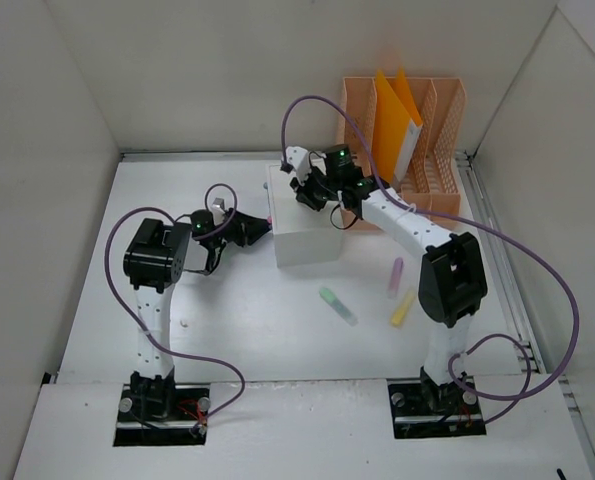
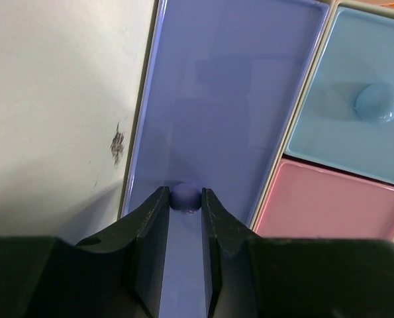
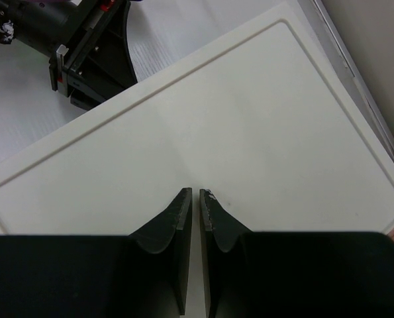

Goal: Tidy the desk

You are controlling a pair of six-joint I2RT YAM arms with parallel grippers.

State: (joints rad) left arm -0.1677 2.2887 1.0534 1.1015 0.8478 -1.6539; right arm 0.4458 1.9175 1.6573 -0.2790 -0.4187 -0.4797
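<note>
White arms [image 1: 152,320] with black joints [image 1: 157,255], purple cables [image 1: 312,98].

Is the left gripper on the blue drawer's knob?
No, the left gripper pinches the purple drawer's knob; the blue drawer's knob sits off to the right.

The left end effector [image 2: 185,199] reaches up from the bottom edge, its two dark fingers [image 2: 153,225] set close together with a small round purple knob [image 2: 185,196] pinched between their tips. The knob sits low on a long lavender drawer front [image 2: 230,99] that fills the middle of the view. Just to its right is a light blue drawer front [image 2: 329,139] with a round blue knob [image 2: 379,103], and below that a pink drawer front [image 2: 329,202]. Left of the lavender panel is a plain white surface [image 2: 51,99] with a small dark smudge [image 2: 117,142].
</note>
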